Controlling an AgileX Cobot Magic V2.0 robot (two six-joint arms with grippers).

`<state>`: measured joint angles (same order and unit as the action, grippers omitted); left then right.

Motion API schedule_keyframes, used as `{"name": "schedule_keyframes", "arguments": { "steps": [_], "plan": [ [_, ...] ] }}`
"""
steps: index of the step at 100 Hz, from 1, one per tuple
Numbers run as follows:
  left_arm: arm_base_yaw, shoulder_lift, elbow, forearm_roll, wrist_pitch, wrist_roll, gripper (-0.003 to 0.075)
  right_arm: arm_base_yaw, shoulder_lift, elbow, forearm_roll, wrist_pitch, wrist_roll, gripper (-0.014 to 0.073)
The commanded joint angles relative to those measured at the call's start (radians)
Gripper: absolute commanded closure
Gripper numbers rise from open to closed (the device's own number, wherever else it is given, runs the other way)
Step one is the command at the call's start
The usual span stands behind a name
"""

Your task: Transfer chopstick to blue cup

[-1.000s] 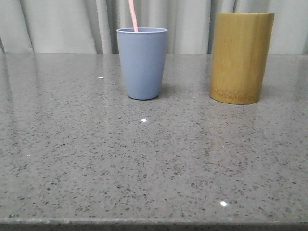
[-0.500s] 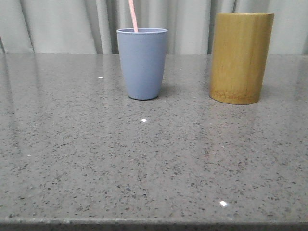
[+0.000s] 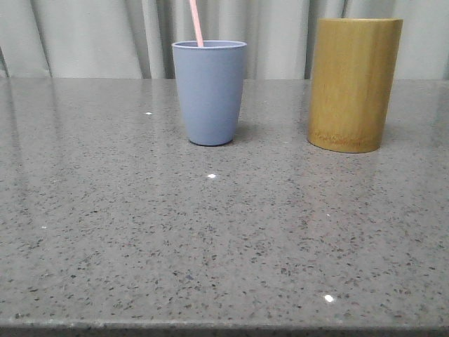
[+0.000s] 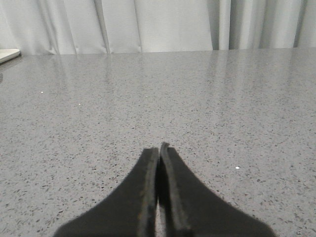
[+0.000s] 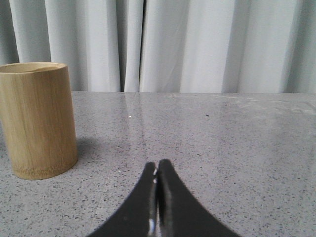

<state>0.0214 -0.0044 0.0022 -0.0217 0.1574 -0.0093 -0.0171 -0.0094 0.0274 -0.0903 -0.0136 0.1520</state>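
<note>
The blue cup [image 3: 209, 92] stands upright at the back middle of the grey table. A thin pale pink chopstick [image 3: 196, 22] rises out of it, leaning slightly left, its top cut off by the frame edge. Neither gripper shows in the front view. In the left wrist view my left gripper [image 4: 159, 148] is shut with nothing between its fingers, low over bare table. My right gripper [image 5: 157, 165] is also shut and empty in the right wrist view, apart from the bamboo cylinder [image 5: 36, 119].
A tall yellow-brown bamboo cylinder [image 3: 353, 83] stands to the right of the blue cup, with a gap between them. Pale curtains hang behind the table. A white edge [image 4: 8, 54] of something lies at the far side in the left wrist view.
The front view has shifted by a few pixels, so both cups sit slightly further right. Nothing else differs.
</note>
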Motion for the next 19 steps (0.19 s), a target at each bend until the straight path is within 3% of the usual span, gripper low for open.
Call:
{"name": "schedule_keyframes", "arguments": {
  "steps": [1, 19],
  "plan": [
    [0.0, -0.035, 0.009, -0.01, -0.078, -0.001, 0.0739, -0.005, -0.022, 0.002, -0.001, -0.07, -0.003, 0.0655],
    [0.0, -0.035, 0.009, -0.01, -0.078, -0.001, 0.0739, -0.005, -0.022, 0.002, -0.001, -0.07, -0.003, 0.0655]
  ]
}}
